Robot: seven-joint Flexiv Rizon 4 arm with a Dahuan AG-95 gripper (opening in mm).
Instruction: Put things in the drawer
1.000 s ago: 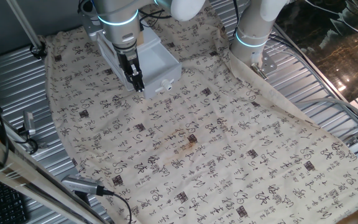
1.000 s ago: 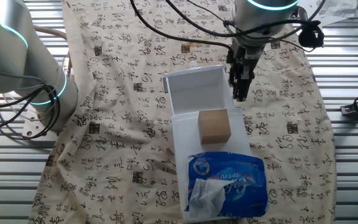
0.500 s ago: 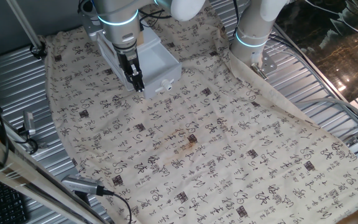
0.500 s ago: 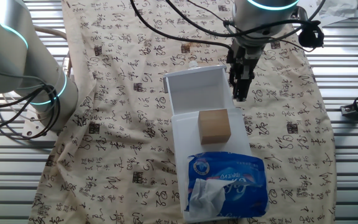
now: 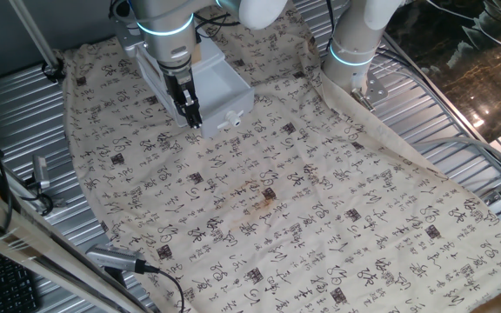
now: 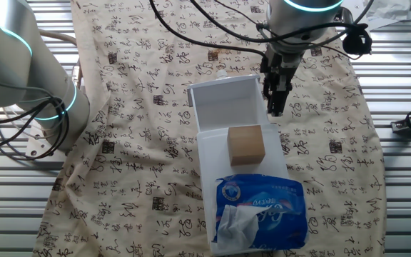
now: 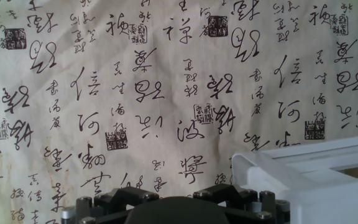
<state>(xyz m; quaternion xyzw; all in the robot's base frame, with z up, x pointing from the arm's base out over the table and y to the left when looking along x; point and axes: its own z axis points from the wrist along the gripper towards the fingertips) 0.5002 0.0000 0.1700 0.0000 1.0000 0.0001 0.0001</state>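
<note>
The gripper (image 6: 275, 107) hangs beside the open drawer (image 6: 223, 103), fingers apart, holding nothing. The cube (image 6: 246, 145) sits on top of the cabinet (image 6: 207, 160), not in the drawer, so the task seems not done.

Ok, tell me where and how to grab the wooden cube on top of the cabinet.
Grip the wooden cube across its two opposite side faces, coming straight down from above. It sits flat on the cabinet top, its sides exposed; the tissue pack crowds one edge.

calligraphy-printed cloth (image 7: 135, 93) fills the view, with the white drawer (image 7: 303, 171) corner at lower right.
</note>
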